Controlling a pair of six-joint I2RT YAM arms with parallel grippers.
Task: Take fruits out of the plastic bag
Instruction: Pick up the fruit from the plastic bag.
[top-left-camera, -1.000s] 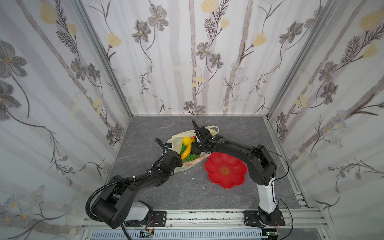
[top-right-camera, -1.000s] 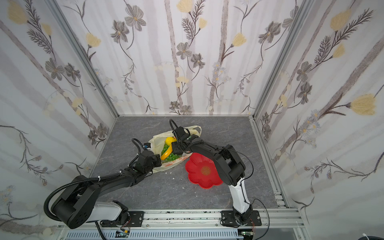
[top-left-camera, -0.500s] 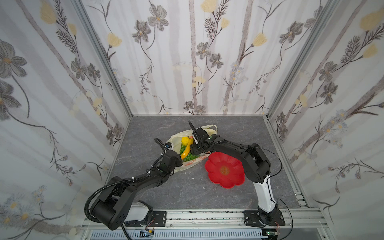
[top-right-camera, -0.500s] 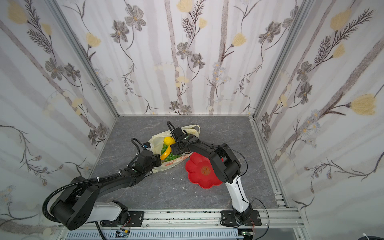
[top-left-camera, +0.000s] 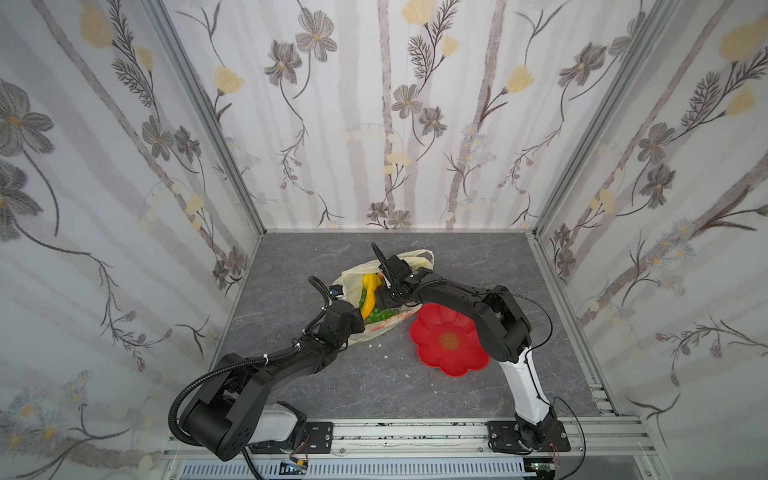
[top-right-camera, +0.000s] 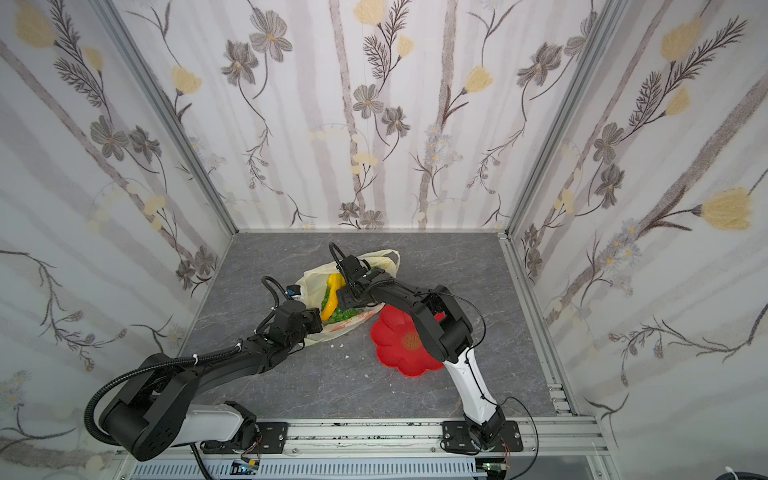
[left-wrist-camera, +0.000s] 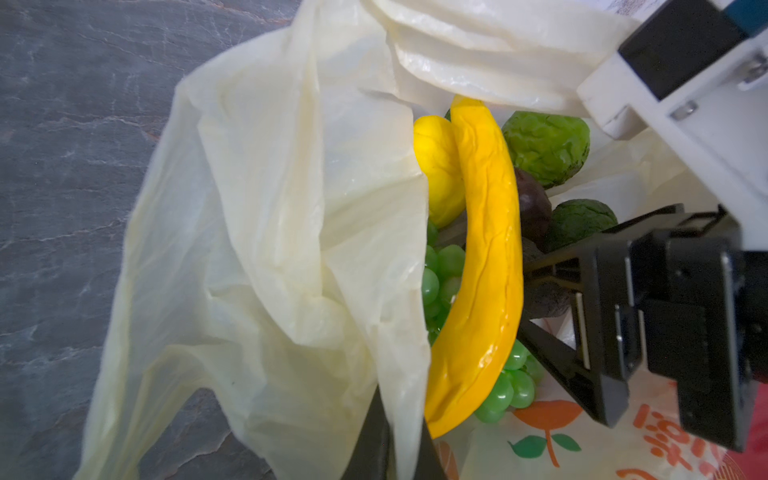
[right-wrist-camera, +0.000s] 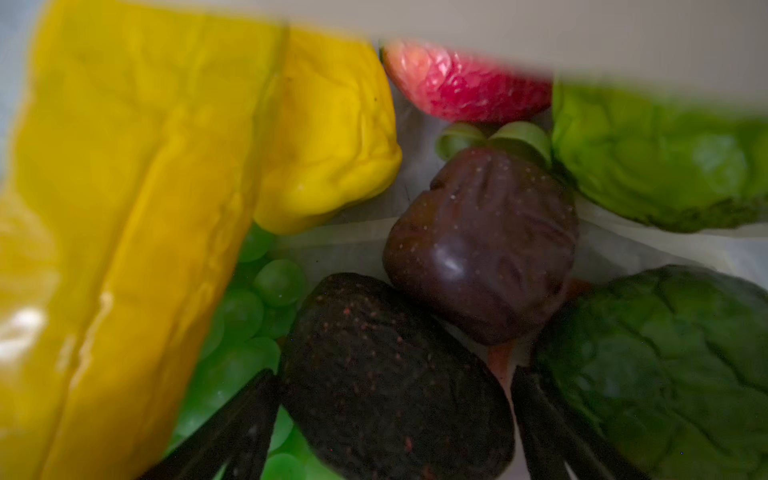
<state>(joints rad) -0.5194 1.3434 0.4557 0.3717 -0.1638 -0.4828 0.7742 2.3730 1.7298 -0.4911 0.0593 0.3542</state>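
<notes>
Left wrist view shows orange-red print (left-wrist-camera: 544, 419) on the plastic bag (left-wrist-camera: 266, 208): a drawn orange with green leaves, plus characters I cannot read. The left gripper (left-wrist-camera: 392, 419) is clamped on a fold of the bag's film, just beside the banana (left-wrist-camera: 486, 257). The bag lies on the grey table (top-left-camera: 374, 386) with the fruits (top-left-camera: 376, 313) inside. The right gripper (right-wrist-camera: 392, 374) stands spread inside the bag, its fingers (right-wrist-camera: 245, 411) flanking the dark avocado (right-wrist-camera: 386, 424).

The bag (top-left-camera: 352, 284) had orange letters (left-wrist-camera: 673, 432) and a small orange picture (left-wrist-camera: 546, 415) at its six o'clock edge; none could be read.
</notes>
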